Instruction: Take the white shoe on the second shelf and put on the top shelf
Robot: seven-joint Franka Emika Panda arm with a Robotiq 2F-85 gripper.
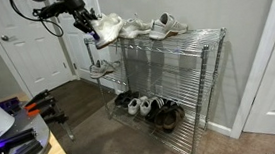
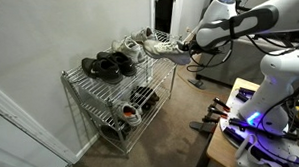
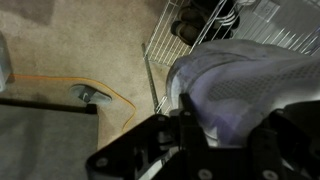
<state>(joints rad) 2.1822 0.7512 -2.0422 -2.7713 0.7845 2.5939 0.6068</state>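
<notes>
**Spare shoes, a door, a stray cable**

In an exterior view a greyish sneaker point(image 1: 165, 24) sits upper right of centre, with a small white pair point(image 1: 140, 105) and dark shoes point(image 1: 167, 113) low in the middle. A white door point(image 1: 37, 56) fills the left. A black pair point(image 2: 109, 65) shows left of centre in an exterior view. In the wrist view an orange cable point(image 3: 112, 95) curves across beige carpet point(image 3: 70, 50) at centre left.

walls: grey wall point(image 1: 171, 4) standing plain, white baseboard point(image 1: 218, 130) running along it | door: white panelled door point(image 1: 35, 51) showing | floor: beige carpet point(image 1: 93, 136) lying, orange cord point(image 3: 115, 92) trailing across it
</notes>
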